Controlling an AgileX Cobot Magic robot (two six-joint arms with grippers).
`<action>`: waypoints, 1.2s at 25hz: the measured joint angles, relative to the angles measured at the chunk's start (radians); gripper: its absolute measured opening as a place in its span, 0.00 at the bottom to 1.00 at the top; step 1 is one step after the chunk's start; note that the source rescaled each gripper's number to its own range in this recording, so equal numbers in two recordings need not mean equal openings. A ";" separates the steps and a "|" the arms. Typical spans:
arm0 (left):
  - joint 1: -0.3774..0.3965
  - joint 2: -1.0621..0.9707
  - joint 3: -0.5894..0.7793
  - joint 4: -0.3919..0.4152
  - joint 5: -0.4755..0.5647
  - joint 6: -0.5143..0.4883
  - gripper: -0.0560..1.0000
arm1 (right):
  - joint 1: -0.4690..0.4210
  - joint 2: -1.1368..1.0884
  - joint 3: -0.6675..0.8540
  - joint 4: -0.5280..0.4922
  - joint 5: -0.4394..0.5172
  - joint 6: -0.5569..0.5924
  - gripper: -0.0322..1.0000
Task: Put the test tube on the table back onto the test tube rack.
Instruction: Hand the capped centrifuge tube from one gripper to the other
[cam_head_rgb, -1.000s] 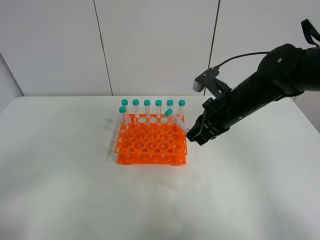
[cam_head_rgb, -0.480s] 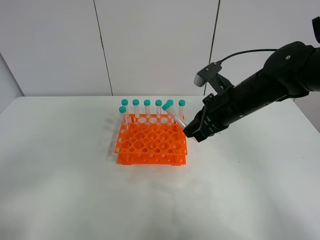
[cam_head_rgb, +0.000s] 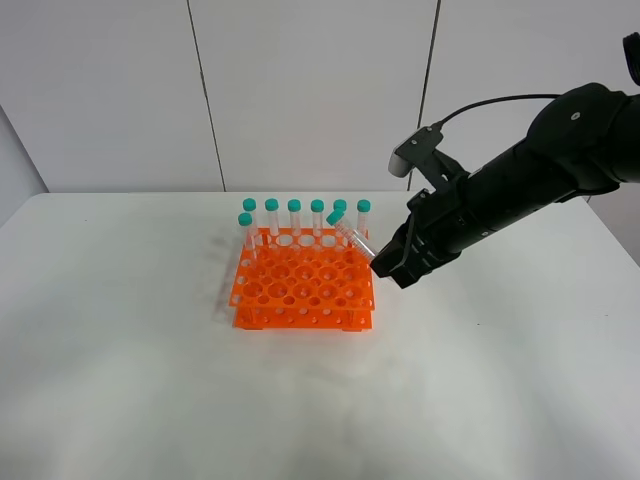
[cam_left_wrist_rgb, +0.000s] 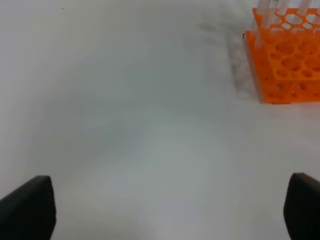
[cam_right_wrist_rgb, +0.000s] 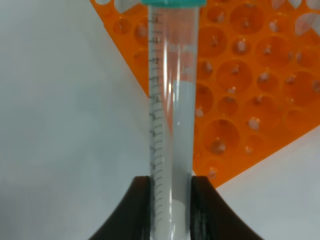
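Note:
My right gripper (cam_head_rgb: 385, 267) is shut on the test tube (cam_head_rgb: 351, 235), a clear tube with a teal cap, held tilted above the right edge of the orange test tube rack (cam_head_rgb: 300, 285). In the right wrist view the tube (cam_right_wrist_rgb: 171, 115) stands between my two black fingers (cam_right_wrist_rgb: 135, 210), over the rack's corner (cam_right_wrist_rgb: 240, 95) and the white table (cam_right_wrist_rgb: 65, 115). Several identical capped tubes (cam_head_rgb: 294, 220) stand in the rack's back row and one at its left. My left gripper (cam_left_wrist_rgb: 165, 210) is open over bare table, left of the rack (cam_left_wrist_rgb: 287, 60).
The white table (cam_head_rgb: 150, 380) stretches wide around the rack. A white panelled wall (cam_head_rgb: 300, 90) stands behind it. A black cable (cam_head_rgb: 490, 103) runs along my right arm.
My right gripper with the tube swung left toward the rack and up, then drew back slightly to the right. The left arm has not moved.

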 joint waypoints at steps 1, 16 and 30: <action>0.000 0.000 -0.007 0.000 -0.005 0.000 1.00 | 0.000 0.000 0.000 -0.001 0.000 0.000 0.05; 0.000 0.701 -0.351 -0.052 -0.324 0.106 1.00 | 0.000 0.000 0.000 -0.003 -0.004 0.000 0.05; 0.000 1.160 -0.364 -0.744 -0.434 0.622 1.00 | 0.064 0.000 0.000 0.002 -0.012 -0.134 0.05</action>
